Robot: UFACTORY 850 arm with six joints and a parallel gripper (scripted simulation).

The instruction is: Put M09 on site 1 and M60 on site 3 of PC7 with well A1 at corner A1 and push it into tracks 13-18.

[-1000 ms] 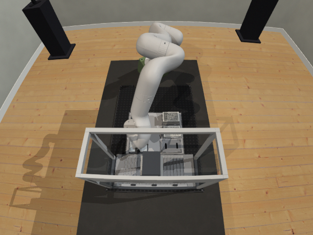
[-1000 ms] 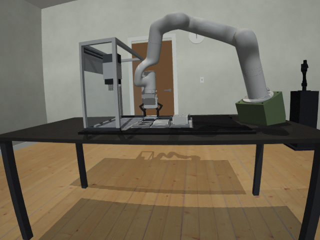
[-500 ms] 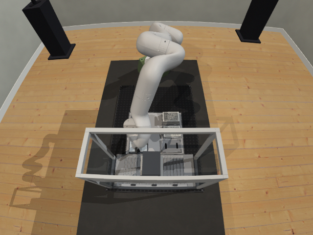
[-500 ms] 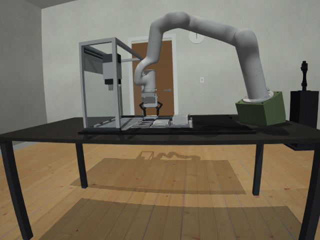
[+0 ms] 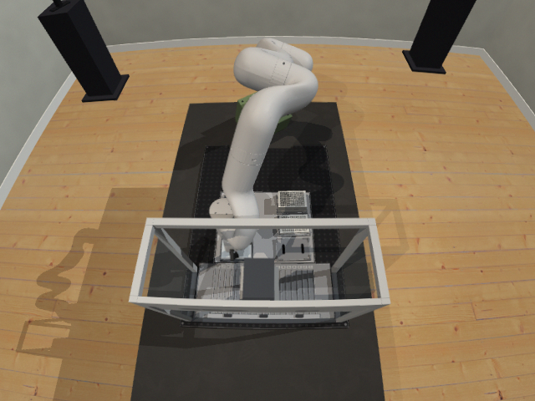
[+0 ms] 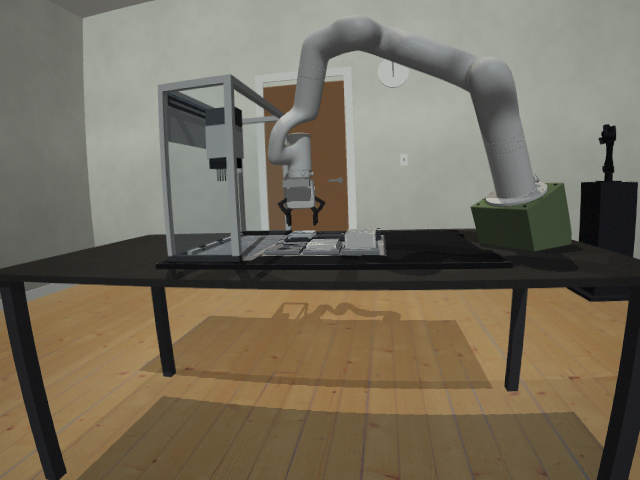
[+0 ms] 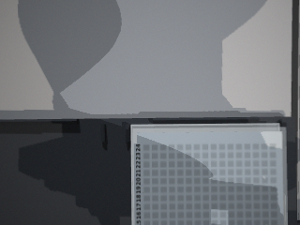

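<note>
Gripper, jaws spread and empty, hangs above the carrier PC7 near the apron's rail edge, apparently just past setting M60; next comes fetching M09.

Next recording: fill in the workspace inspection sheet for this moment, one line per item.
Surface: black table carrying a dark perforated base board.
Job's things: deep block in the nest nearest the arm's base; a fine-grid plate lies flat below the wrist camera; dark carrier lies on the apron in front of the rails.
Clutter: nothing seen.
End effector: open, empty, hanging above the plates.
Cables: nothing seen.
Surroundings: wooden floor, brown door, two black stands.
</note>
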